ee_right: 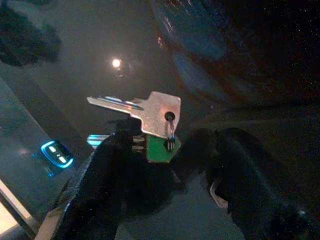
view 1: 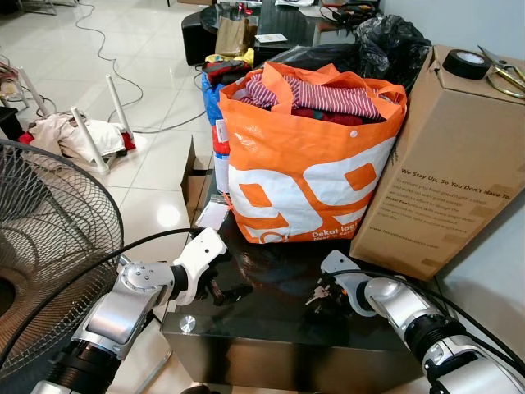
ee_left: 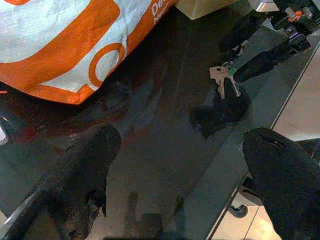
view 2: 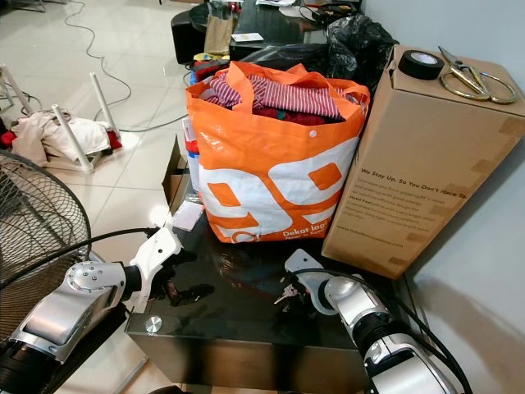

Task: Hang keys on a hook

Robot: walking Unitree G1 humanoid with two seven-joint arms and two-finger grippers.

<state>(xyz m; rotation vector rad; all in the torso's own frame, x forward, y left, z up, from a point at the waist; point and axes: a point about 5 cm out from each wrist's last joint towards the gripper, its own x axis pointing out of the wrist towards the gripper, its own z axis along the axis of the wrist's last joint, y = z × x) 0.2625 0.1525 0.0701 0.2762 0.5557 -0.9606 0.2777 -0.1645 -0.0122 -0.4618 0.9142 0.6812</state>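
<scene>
At the far left stands a fan (view 1: 41, 246) with a dark wire guard, and beside it the left gripper (view 1: 223, 292) reaches over the glossy black tabletop (view 2: 238, 316), its jaws spread wide apart and holding nothing. In the left wrist view its 2 black fingers (ee_left: 85, 170) frame the dark glass, with the keys (ee_left: 222, 80) well beyond them. The keys (view 1: 316, 294) are a silver key and a green-headed one joined on a ring. The right gripper (view 1: 326, 289) is right at them; in the right wrist view its jaws sit on either side of the bunch (ee_right: 150, 125), but I cannot tell whether they are clamped on it. Behind stands an orange and white bag (view 1: 308, 164) stuffed with clothes, and to its right a tall cardboard box (view 1: 447, 156) carrying a roll of black tape (view 1: 468, 63) and scissors (view 1: 507, 75).
</scene>
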